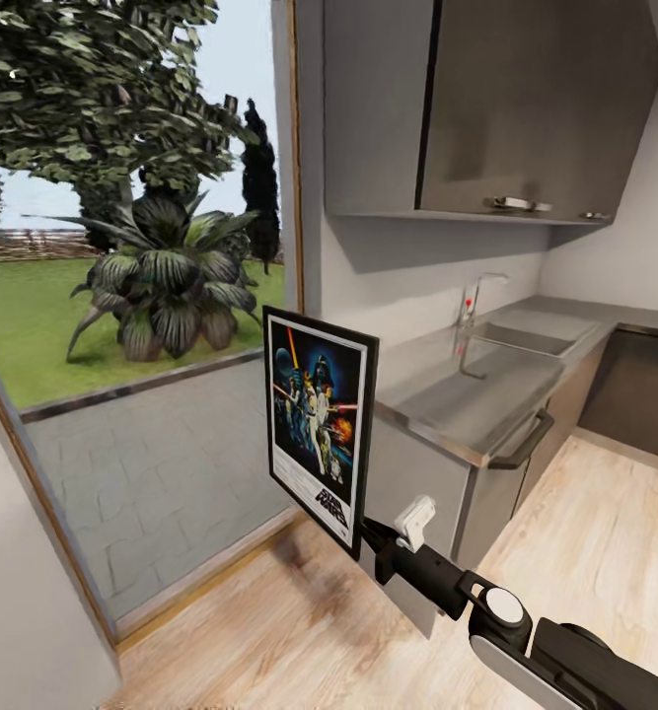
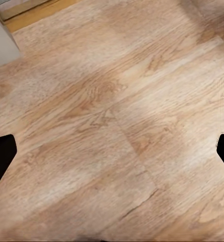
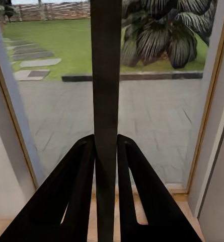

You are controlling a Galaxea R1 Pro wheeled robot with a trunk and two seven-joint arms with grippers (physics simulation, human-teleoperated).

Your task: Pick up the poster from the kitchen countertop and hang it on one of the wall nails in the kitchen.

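Note:
The Star Wars poster stands upright in the air, black-framed with a white border, left of the kitchen countertop. My right gripper is shut on its lower right corner, the arm reaching in from the lower right. In the right wrist view the poster shows edge-on as a dark vertical strip clamped between the two black fingers. The left gripper hangs over the wooden floor, its fingertips far apart at the picture's sides, open and empty.
A big glass door on the left looks onto a paved patio, lawn and a large plant. Grey wall cabinets hang above the sink and chrome tap. A cabinet handle sticks out below the counter.

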